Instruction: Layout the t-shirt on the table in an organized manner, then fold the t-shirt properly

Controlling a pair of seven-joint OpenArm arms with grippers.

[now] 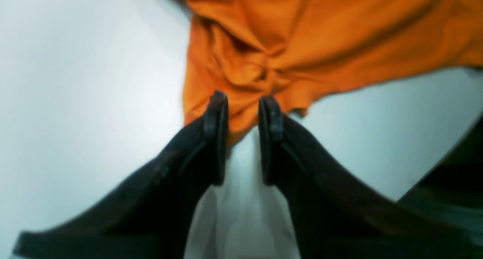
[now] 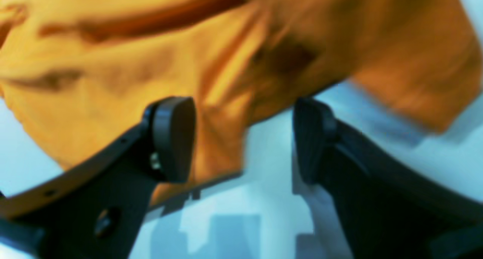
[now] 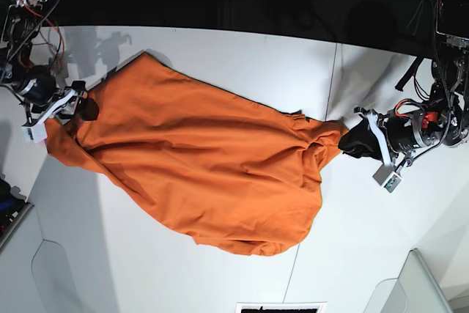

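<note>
While the white bench carries the orange t-shirt spread diagonally and wrinkled across its middle, the right gripper stands spread at one end, the left gripper slightly parted, empty, at the bunched opposite end.

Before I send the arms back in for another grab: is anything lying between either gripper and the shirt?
Nothing visible. The left gripper and right gripper are both open, each right at an edge of the t-shirt, with only bare table beside it.
</note>
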